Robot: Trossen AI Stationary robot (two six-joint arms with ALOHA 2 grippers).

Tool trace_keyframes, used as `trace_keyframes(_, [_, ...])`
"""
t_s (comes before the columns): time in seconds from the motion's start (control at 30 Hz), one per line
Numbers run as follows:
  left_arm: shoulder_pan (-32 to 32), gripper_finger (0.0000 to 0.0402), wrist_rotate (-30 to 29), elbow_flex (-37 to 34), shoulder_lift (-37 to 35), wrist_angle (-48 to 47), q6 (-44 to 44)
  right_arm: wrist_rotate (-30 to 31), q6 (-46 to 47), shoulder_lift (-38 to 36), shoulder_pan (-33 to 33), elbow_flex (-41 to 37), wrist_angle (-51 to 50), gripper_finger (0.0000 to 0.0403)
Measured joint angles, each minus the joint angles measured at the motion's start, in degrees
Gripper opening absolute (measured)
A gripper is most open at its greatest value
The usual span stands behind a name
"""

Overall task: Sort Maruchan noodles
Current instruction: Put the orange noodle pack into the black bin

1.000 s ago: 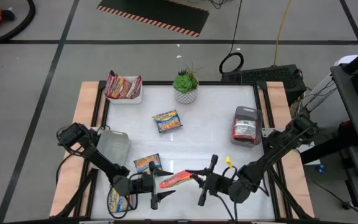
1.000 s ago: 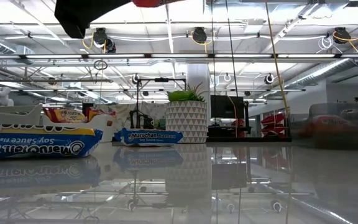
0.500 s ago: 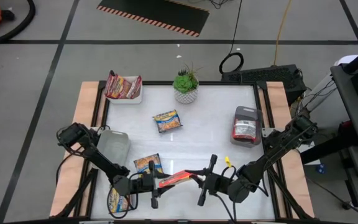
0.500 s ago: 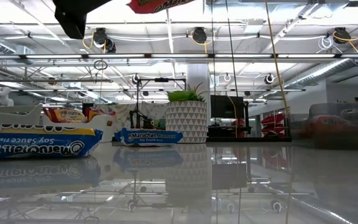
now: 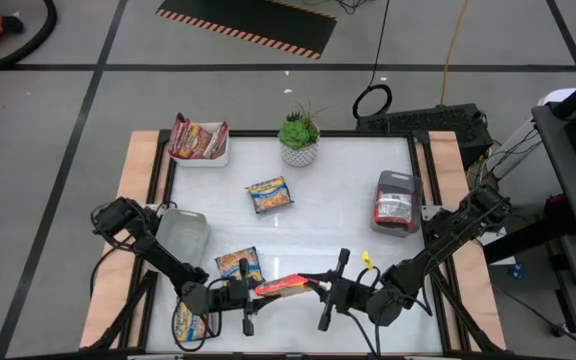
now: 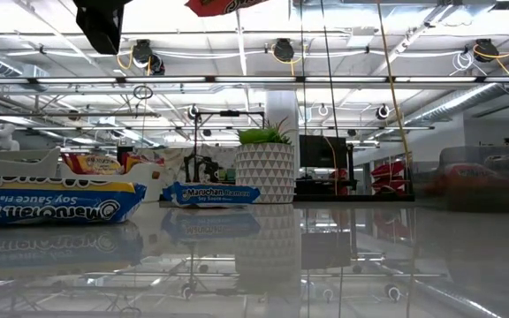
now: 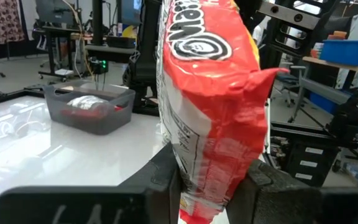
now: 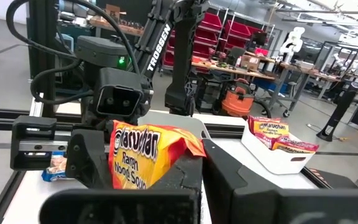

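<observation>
Near tabletop edge: my left gripper [image 5: 251, 293] and right gripper [image 5: 320, 288] both clamped on orange-red packet [image 5: 284, 287], held above surface. Blue packet [image 5: 238, 264] just behind. Another blue packet [image 5: 269, 193] at centre. Far-left corner: white tray [image 5: 200, 158] with red packets [image 5: 196, 139].

Bright, even overhead light; ceiling fixtures [image 6: 281, 49] flare white in the low view. The glossy table [image 6: 343, 256] mirrors them sharply. The grey tray [image 6: 489, 181] looks blurred, perhaps out of focus. Shadows are faint.
</observation>
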Motion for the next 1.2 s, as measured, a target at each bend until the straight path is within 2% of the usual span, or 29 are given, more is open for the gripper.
trace_keyframes(0.17, [-0.2,0.0087,-0.1,0.0,0.0,0.0,1.0,0.2,-0.8,-0.1,0.3,0.0,0.0,0.0002])
trace_keyframes(0.27, [-0.3,0.0086,-0.4,0.0,0.0,-0.3,2.2,1.4,-1.4,-0.9,1.1,0.0,-1.3,0.0018])
trace_keyframes(0.37, [-0.4,0.0086,-0.4,0.0,0.0,-2.9,3.4,1.4,1.7,-3.4,2.3,1.7,-9.2,0.0052])
trace_keyframes(0.47, [-0.4,0.0086,-0.6,0.0,0.0,-7.3,2.4,1.1,9.3,-5.5,3.4,4.6,-21.1,0.0094])
trace_keyframes(0.57, [-0.2,0.0086,-0.4,0.0,0.0,-10.7,0.6,-3.5,19.0,-6.4,3.3,6.5,-29.7,0.0133])
trace_keyframes(0.67, [0.0,0.0086,1.2,0.0,0.0,-13.5,-1.0,-9.9,26.2,-6.4,1.7,7.1,-33.8,0.0162])
trace_keyframes(0.83, [-0.1,0.0086,4.2,0.0,-0.4,-17.8,-3.5,-20.6,36.8,-5.3,-1.5,7.1,-39.1,0.018])
trace_keyframes(0.97, [0.1,0.0086,5.7,0.0,-2.9,-23.6,-7.5,-24.8,40.0,-4.5,-2.5,7.1,-40.3,0.018])
trace_keyframes(1.07, [0.5,0.0086,7.8,0.0,-5.1,-31.3,-11.4,-26.2,41.8,-4.3,-3.1,7.1,-40.1,0.018])
trace_keyframes(1.2, [1.3,0.0086,11.3,0.0,-8.1,-41.8,-19.3,-27.1,38.3,-4.2,-3.2,7.1,-40.1,0.018])
